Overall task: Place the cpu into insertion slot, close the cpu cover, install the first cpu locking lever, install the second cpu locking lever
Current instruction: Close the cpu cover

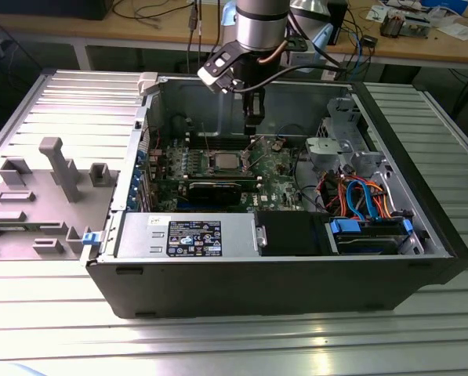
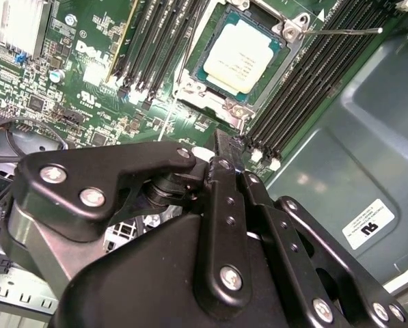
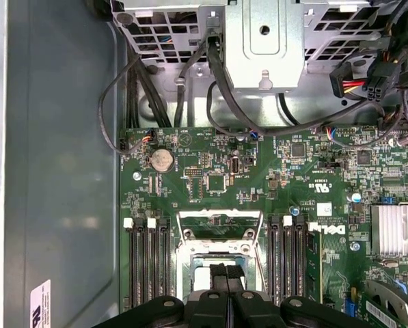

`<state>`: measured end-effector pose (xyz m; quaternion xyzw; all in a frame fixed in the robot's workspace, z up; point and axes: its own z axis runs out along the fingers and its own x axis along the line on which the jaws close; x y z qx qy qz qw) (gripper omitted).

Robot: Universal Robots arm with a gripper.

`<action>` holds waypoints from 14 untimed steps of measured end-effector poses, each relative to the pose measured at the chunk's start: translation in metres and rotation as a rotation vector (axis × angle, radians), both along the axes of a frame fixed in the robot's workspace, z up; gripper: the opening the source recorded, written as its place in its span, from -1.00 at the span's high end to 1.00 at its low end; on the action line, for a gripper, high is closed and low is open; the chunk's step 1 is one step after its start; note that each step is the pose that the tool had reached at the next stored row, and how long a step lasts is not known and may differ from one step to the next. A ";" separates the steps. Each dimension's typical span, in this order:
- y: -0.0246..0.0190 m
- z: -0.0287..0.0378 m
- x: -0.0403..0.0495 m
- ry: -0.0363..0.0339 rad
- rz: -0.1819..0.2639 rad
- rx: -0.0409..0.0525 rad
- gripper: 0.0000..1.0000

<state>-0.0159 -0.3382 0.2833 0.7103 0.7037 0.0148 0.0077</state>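
Exterior view first: we see an open computer case (image 1: pixel 257 286) lying on a ribbed metal worktop (image 1: pixel 234 345). The robot arm is at the far side. Its gripper (image 1: pixel 252 121) hangs over the green board (image 1: pixel 281 168) in the far part of the case.

In the second wrist view, the cpu (image 2: pixel 238 56) sits flat in the insertion slot (image 2: pixel 268 72) with its pale silver top facing up. Long black memory slots (image 2: pixel 306 82) run along both sides of it.

In the first wrist view, the two fingers (image 3: pixel 217 277) are pressed together side by side, and we see nothing between them. They hover just above the slot.

The cpu cover (image 3: pixel 217 216) is a thin metal frame at the end of the slot. It looks lifted up and does not lie over the chip. A thin metal lever (image 2: pixel 340 31) sticks out from one corner of the slot and is not locked down.

A round coin battery (image 3: pixel 162 160) sits on the board, a little apart from the slot. Coloured cables (image 1: pixel 359 196) lie inside the case on the exterior view's right. A grey plastic stand (image 1: pixel 57 160) rests on the worktop beside the case, on the exterior view's left.
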 end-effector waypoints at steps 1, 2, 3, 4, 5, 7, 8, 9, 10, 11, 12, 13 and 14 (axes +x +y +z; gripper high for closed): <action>0.0000 0.0000 0.0002 0.0000 0.000 0.0000 0.79; 0.0000 0.0000 0.0003 0.0000 0.000 0.0000 0.79; 0.0000 0.0000 0.0005 0.0000 0.000 0.0000 0.79; 0.0000 0.0000 0.0008 0.0000 0.000 0.0000 0.79; 0.0000 0.0000 0.0009 0.0000 0.000 0.0000 0.79; 0.0000 0.0000 0.0014 0.0000 0.000 0.0000 0.79; 0.0000 0.0000 0.0015 0.0001 0.000 0.0000 0.79; 0.0000 0.0000 0.0017 0.0000 0.000 0.0000 0.79; 0.0000 0.0000 0.0019 0.0000 0.000 0.0000 0.79; 0.0000 0.0000 0.0021 0.0001 0.000 0.0000 0.79; 0.0000 0.0000 0.0022 0.0000 0.000 0.0000 0.79; 0.0000 0.0000 0.0027 0.0000 0.000 0.0000 0.79; 0.0000 0.0000 0.0028 0.0000 0.000 0.0000 0.79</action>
